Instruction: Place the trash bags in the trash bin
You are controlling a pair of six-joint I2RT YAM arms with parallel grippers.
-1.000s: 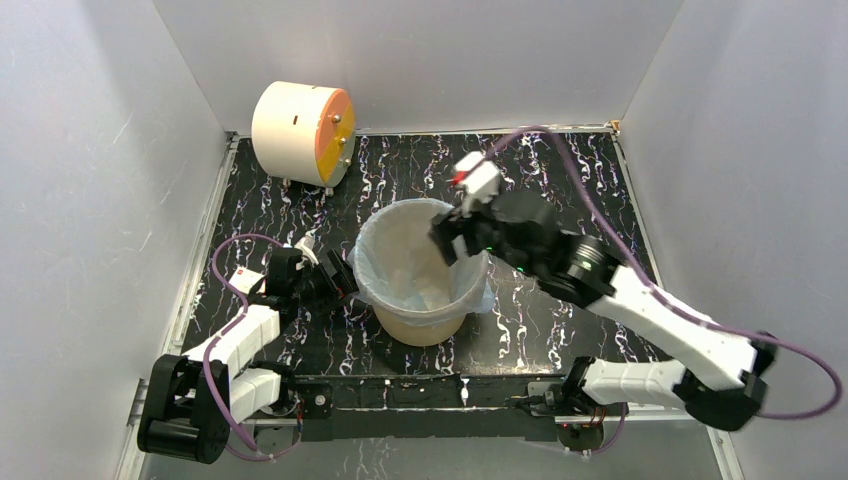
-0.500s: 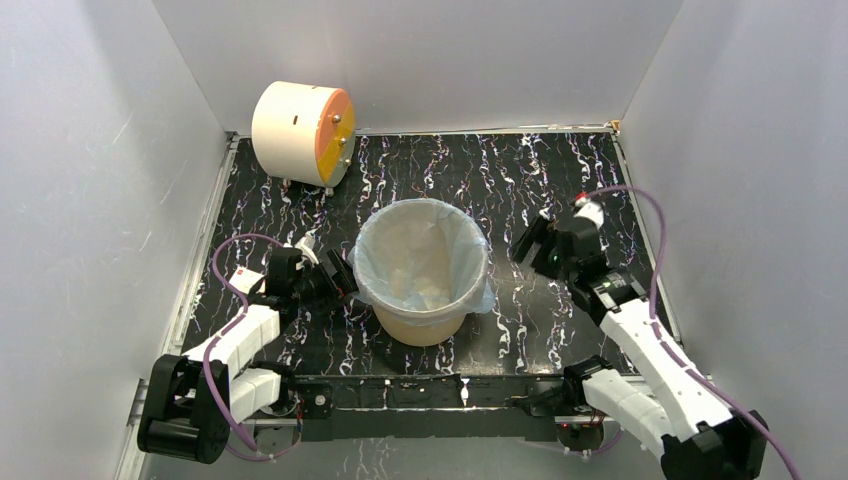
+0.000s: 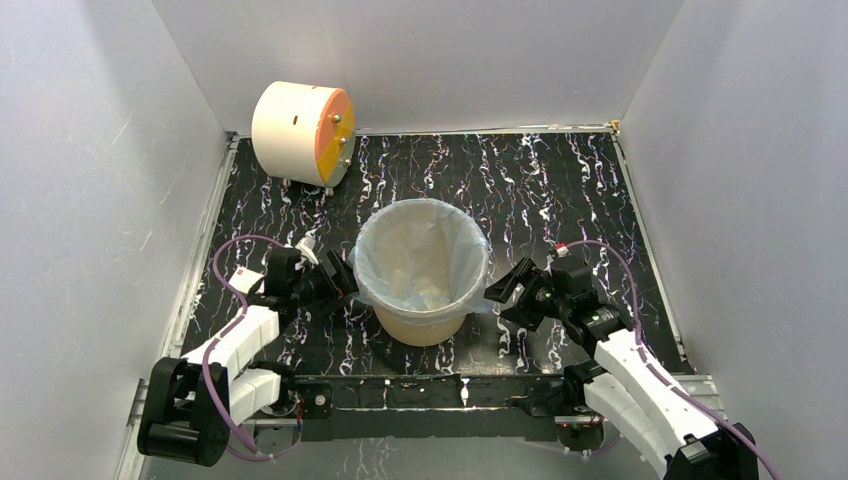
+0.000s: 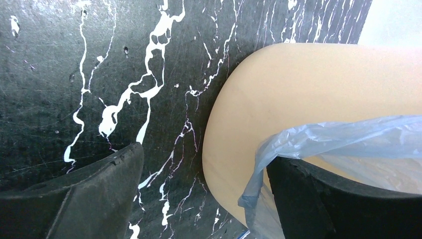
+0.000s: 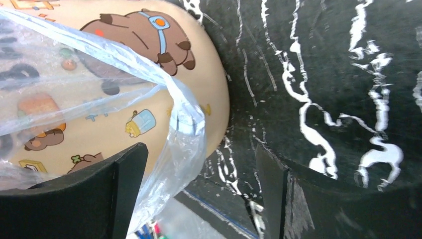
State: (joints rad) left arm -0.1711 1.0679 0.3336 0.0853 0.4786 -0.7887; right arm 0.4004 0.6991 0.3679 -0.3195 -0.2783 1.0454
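Pale-blue crinkly bag (image 3: 405, 270) over tan bin (image 3: 425, 328)

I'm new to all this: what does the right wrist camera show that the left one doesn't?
Right wrist only: cartoon prints on the wall of the trash bin, a brown animal and a small jar. Left wrist only: a plain, unprinted stretch of that wall. Both: the tan bin, the pale blue trash bag hanging over its rim, the black marbled table, and two dark fingers spread wide.

No writing can be read; the trash bin (image 5: 211, 92) shows only cartoon pictures and dark marks blurred behind the trash bags (image 5: 59, 74).
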